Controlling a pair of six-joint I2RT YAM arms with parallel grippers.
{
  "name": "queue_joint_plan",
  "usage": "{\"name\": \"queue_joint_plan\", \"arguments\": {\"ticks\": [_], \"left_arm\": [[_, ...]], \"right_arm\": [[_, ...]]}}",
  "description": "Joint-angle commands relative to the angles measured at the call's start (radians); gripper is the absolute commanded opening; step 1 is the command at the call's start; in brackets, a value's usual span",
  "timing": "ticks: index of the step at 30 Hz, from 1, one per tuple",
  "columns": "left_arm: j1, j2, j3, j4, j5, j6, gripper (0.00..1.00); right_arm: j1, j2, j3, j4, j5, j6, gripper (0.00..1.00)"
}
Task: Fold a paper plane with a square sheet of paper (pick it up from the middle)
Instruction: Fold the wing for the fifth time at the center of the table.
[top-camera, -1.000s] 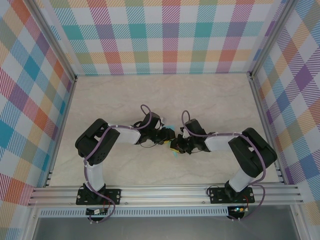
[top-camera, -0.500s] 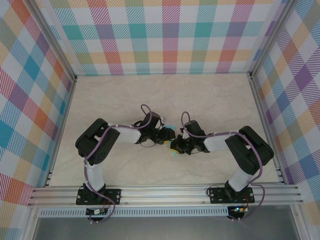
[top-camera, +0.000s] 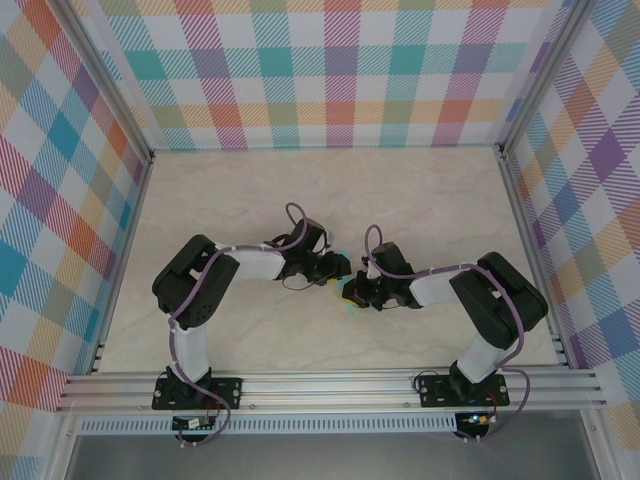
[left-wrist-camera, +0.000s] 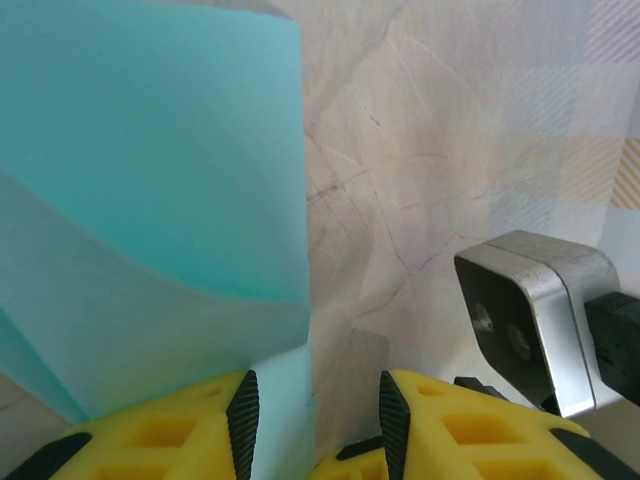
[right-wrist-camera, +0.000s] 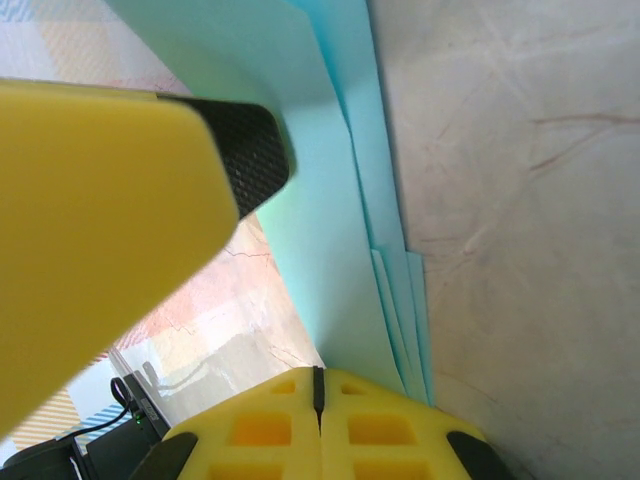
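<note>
- The right gripper (right-wrist-camera: 320, 398) is pinching the paper (right-wrist-camera: 335, 250), its fingers pressed together on the stacked fold edges. This is happening mid-table (top-camera: 420, 190), between the two arms.
- The left gripper (left-wrist-camera: 315, 405) is waiting with its fingers apart. One paper edge is hanging in the gap, unsqueezed.
- Risk: the layers are fanning slightly at the pinch, so a sideways tug could be sliding them out of line and skewing the crease.
- Risk: left fingers closing off the edge could be crumpling or tearing the thin sheet.
- The paper is running long and narrow, straight out from the right fingertips. Overhead, slivers are peeking out far and near of the grippers, so its long axis seems to be lying near-to-far. Which end is the nose, I cannot tell.
</note>
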Motion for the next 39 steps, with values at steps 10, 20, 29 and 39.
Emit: {"name": "queue_joint_plan", "arguments": {"ticks": [10, 20, 29, 39], "left_arm": [[0.082, 0.077, 0.089, -0.060, -0.011, 0.094, 0.40], [0.132, 0.106, 0.121, -0.069, 0.042, 0.131, 0.40], [0.172, 0.153, 0.193, -0.124, 0.074, 0.193, 0.40], [0.222, 0.204, 0.279, -0.203, 0.095, 0.259, 0.41]], "right_arm": [[-0.006, 0.037, -0.069, -0.150, 0.064, -0.006, 0.04], [-0.012, 0.011, -0.082, -0.182, 0.073, -0.018, 0.04], [-0.018, 0.014, -0.089, -0.189, 0.069, -0.031, 0.03], [-0.027, 0.004, -0.090, -0.193, 0.050, -0.044, 0.03]]}}
